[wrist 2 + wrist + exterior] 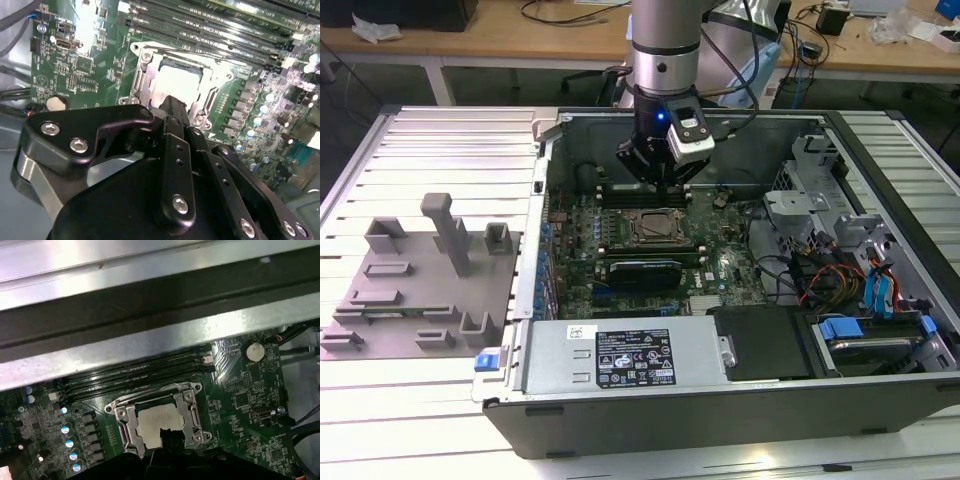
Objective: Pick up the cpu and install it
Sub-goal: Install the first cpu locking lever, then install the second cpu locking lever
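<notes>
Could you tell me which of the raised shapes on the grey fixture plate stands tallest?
The post near the middle of the fixture plate, at the exterior view's left. It rises well above the low blocks and brackets around it, such as the small block beside it.

I'm working in what looks like an electronics lab or workshop. An opened computer case [740,300] lies on a ribbed aluminium table [430,150], and behind it wooden benches [520,40] carry tangled cables [560,12].

Gripper [660,183] hangs just above socket frame [651,228].
</notes>
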`<action>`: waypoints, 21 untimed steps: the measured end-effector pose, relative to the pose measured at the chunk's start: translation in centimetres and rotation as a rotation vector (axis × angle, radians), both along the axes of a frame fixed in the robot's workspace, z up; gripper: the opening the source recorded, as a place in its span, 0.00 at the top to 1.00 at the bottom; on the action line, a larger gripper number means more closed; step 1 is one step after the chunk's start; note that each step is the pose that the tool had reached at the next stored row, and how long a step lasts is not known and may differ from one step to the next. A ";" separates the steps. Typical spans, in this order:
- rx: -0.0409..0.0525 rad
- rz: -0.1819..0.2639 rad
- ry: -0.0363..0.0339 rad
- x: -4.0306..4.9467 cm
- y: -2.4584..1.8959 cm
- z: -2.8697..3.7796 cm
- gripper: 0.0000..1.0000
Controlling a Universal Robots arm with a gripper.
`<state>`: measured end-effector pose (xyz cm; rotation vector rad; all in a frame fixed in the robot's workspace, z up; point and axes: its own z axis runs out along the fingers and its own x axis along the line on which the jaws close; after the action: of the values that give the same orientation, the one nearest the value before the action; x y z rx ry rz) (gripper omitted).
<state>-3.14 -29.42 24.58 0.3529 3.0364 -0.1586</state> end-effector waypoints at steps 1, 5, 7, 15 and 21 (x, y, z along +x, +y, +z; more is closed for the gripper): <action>-0.0001 0.002 0.0001 0.00 -0.18 0.00 0.89; 0.0000 0.007 0.0000 0.00 -1.08 -0.05 0.89; -0.0001 0.010 0.0001 0.00 -1.63 -0.09 0.89; 0.0000 0.013 0.0000 0.00 -2.02 -0.14 0.89; 0.0000 0.013 0.0000 0.00 -2.02 -0.14 0.89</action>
<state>-3.14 -31.44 24.44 0.3335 3.0380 -0.1577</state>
